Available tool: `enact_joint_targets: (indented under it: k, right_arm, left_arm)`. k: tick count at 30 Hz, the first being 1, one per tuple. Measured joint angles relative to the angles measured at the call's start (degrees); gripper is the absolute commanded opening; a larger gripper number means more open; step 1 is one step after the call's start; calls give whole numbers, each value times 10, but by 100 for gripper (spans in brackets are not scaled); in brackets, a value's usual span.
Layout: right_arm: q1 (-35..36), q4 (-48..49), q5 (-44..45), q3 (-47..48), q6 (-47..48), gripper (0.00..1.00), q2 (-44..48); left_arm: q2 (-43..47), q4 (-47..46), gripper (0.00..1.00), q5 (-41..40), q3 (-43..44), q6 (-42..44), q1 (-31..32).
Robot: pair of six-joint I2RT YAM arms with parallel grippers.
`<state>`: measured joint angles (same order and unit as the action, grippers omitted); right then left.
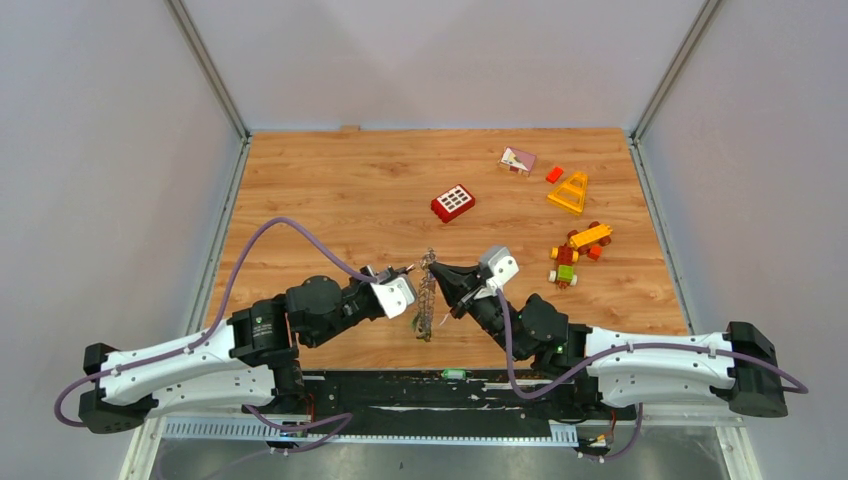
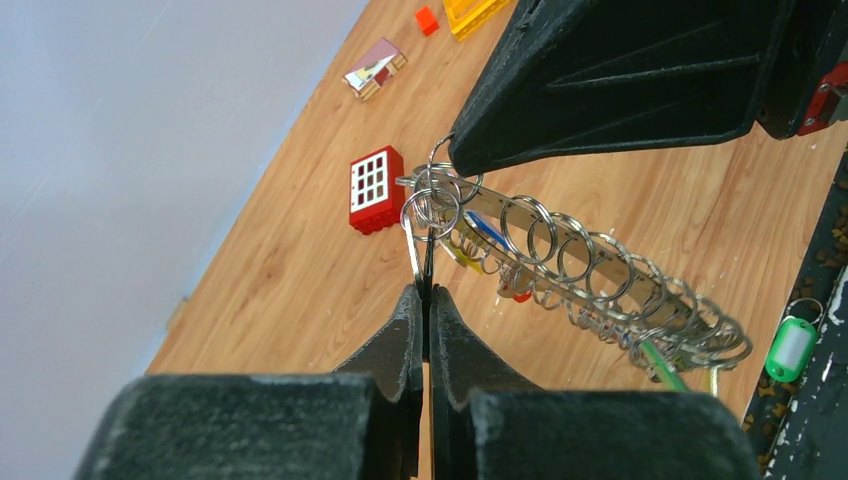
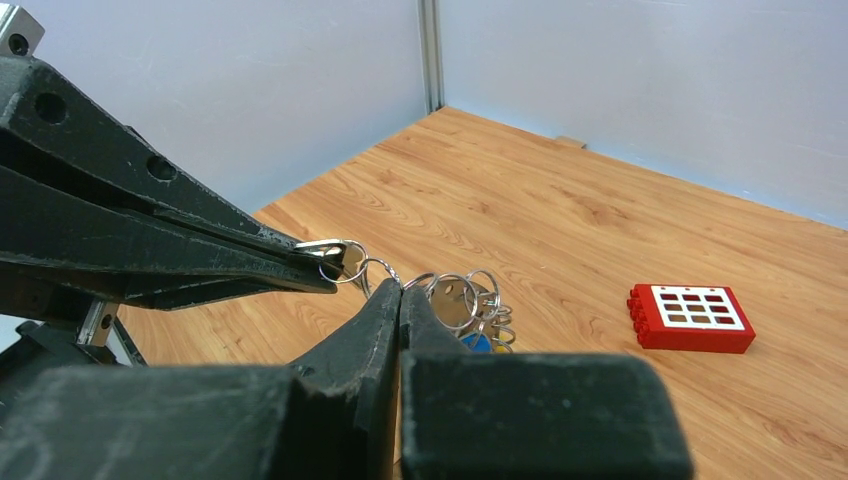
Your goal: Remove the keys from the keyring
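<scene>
**Keyring held aloft between two shut pincers, first key yet to come off**

The keyring (image 2: 590,265) hangs in the air above the table (image 1: 330,200), edge-on to the overhead camera. It is strung with small split rings, and the keys (image 1: 426,316) dangle below it. The right gripper (image 3: 400,296) is pressed together on the top end of the keyring. Directly opposite and just beside it, the left gripper (image 2: 426,296) is clamped on one small split ring (image 2: 421,232) at that same end. The tips of the two grippers nearly meet.

The step in hand appears to be working a single key's ring off the big ring, and none looks freed yet. The next move probably calls for the right gripper to open and let go. The red brick (image 1: 453,203) lies well beyond.
</scene>
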<state>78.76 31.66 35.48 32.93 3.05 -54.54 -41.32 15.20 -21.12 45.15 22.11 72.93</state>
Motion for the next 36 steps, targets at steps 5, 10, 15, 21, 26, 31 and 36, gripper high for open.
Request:
enact_joint_targets:
  k: [5,10,15,21,26,31,36]
  right_arm:
    - [-1,4,5,-3,0,0,0]
    - [-1,4,8,-3,0,0,0]
    - [-1,4,12,-5,0,0,7]
    - [-1,4,13,-12,0,0,19]
    - [-1,4,16,-13,0,0,26]
    - [-1,4,19,-21,0,0,36]
    - [-1,7,22,-32,0,0,45]
  left_arm:
    - [-3,-17,0,0,-10,-16,0]
    - [-5,-33,0,2,-24,-28,0]
    - [-9,-48,0,2,-26,-38,0]
    - [-11,-65,0,3,-33,-49,0]
    - [-16,-79,0,7,-37,-55,0]
    - [-23,-91,0,14,-39,-62,0]
    - [-37,-102,0,17,-45,-66,0]
